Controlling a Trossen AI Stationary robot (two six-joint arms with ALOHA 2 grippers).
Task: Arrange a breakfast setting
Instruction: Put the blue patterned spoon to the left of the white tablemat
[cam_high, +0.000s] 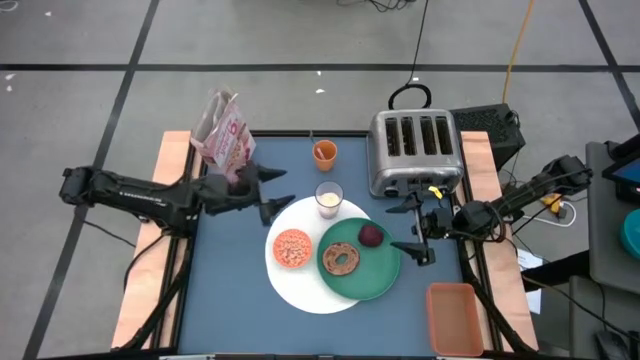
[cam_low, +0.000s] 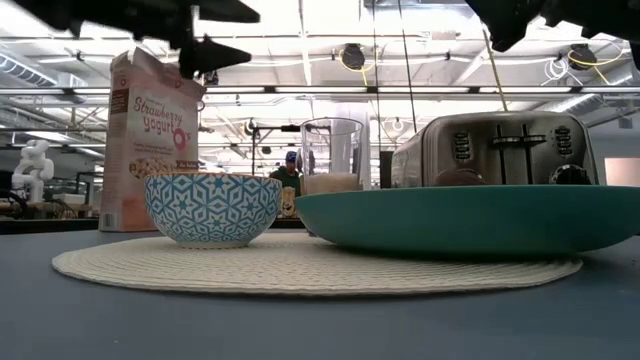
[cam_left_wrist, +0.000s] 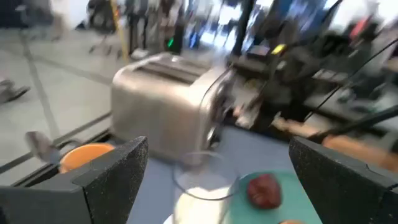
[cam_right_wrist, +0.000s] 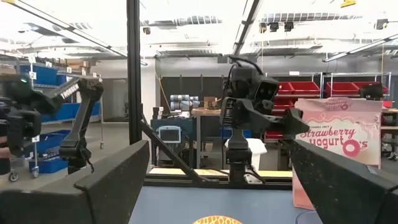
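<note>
The large white placemat lies on the blue table. On it sit the green plate with the brown bagel and dark red fruit, and the small bowl of cereal. The milk glass stands at the white placemat's far edge, the orange cup farther back. My left gripper is open and empty, raised left of the glass. My right gripper is open and empty, right of the green plate. The spoon stands in the orange cup.
The silver toaster stands at the back right and the pink cereal box at the back left. An orange tray lies at the near right corner. Bare blue table shows at the near left.
</note>
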